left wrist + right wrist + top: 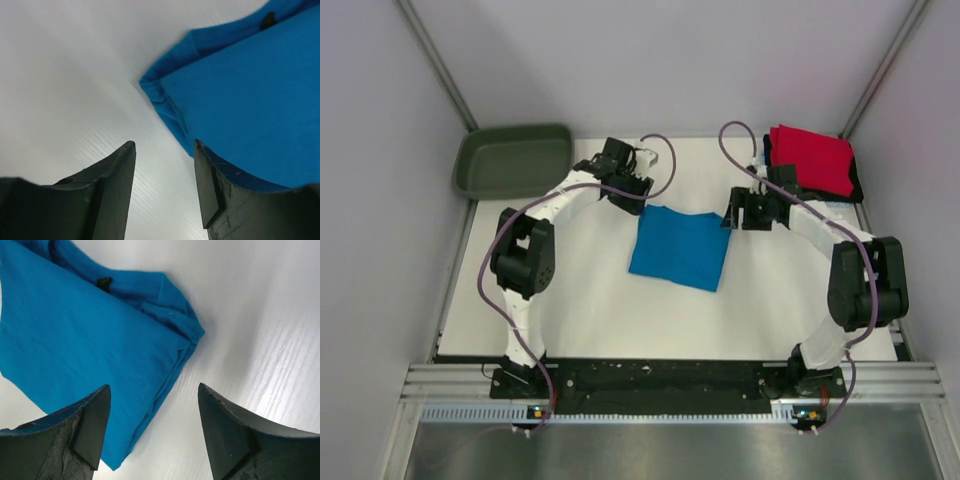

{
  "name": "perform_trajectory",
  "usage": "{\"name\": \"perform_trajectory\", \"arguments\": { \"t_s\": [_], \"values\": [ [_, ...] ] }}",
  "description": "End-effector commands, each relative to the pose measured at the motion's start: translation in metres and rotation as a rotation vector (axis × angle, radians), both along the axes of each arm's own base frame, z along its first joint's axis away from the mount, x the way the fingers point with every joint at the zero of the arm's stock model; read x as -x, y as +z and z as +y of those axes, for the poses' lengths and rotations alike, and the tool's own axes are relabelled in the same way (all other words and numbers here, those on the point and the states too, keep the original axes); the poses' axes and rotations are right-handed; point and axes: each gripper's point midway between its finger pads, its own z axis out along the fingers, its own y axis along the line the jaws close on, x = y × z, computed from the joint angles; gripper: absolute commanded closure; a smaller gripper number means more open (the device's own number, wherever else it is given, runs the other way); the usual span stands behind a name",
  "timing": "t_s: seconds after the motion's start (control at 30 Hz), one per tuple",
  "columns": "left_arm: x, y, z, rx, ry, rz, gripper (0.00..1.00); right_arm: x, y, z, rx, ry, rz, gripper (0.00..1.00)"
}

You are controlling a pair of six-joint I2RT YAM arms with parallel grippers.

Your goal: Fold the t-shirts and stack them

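- Blue shirt is lying folded into a flat, slightly tilted rectangle in the middle of the surface.
- Left fingers are standing parted and empty just beside its far left corner, with the cloth lying ahead and to their right.
- Right fingers are standing spread with nothing between them at the far right corner, with the cloth to their left.
- Red shirt is sitting folded at the far right corner of the surface, so the right arm is probably looking at the shorter carry to that stack.
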Motion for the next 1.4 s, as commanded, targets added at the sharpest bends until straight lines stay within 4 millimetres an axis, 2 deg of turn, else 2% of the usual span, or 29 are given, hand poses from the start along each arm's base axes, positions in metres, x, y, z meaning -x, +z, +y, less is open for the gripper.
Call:
{"name": "perform_trajectory", "arguments": {
  "t_s": [0.0,0.4,0.67,0.77,0.9,1.0,1.07,1.17,1.23,1.37],
  "values": [
    [0.023,0.011,-0.026,0.175,0.034,0.072,0.45,0.010,-0.007,0.011,-0.128,-0.084,0.067,0.30],
    [0.036,-0.043,-0.021,0.264,0.174,0.302,0.47,0.027,-0.056,0.024,-0.298,-0.144,0.208,0.30],
    [0.044,-0.062,-0.030,0.306,0.187,0.398,0.50,0.022,-0.071,0.037,-0.433,-0.151,0.258,0.33],
    [0.047,-0.064,-0.034,0.333,0.183,0.435,0.56,0.023,-0.076,0.036,-0.429,-0.154,0.267,0.36],
    [0.050,-0.065,-0.040,0.366,0.174,0.467,0.76,0.021,-0.074,0.039,-0.446,-0.143,0.268,0.50],
    [0.051,-0.060,-0.044,0.398,0.165,0.477,1.00,0.018,-0.072,0.040,-0.450,-0.134,0.267,0.72],
    [0.050,-0.056,-0.045,0.407,0.162,0.469,1.00,0.016,-0.069,0.038,-0.446,-0.135,0.265,0.84],
    [0.049,-0.054,-0.039,0.417,0.179,0.468,1.00,0.011,-0.067,0.032,-0.412,-0.131,0.249,0.95],
    [0.050,-0.054,-0.034,0.422,0.199,0.470,1.00,0.009,-0.067,0.029,-0.381,-0.124,0.251,0.96],
    [0.049,-0.054,-0.022,0.445,0.245,0.466,1.00,0.007,-0.073,0.017,-0.283,-0.120,0.261,0.85]
  ]
}}
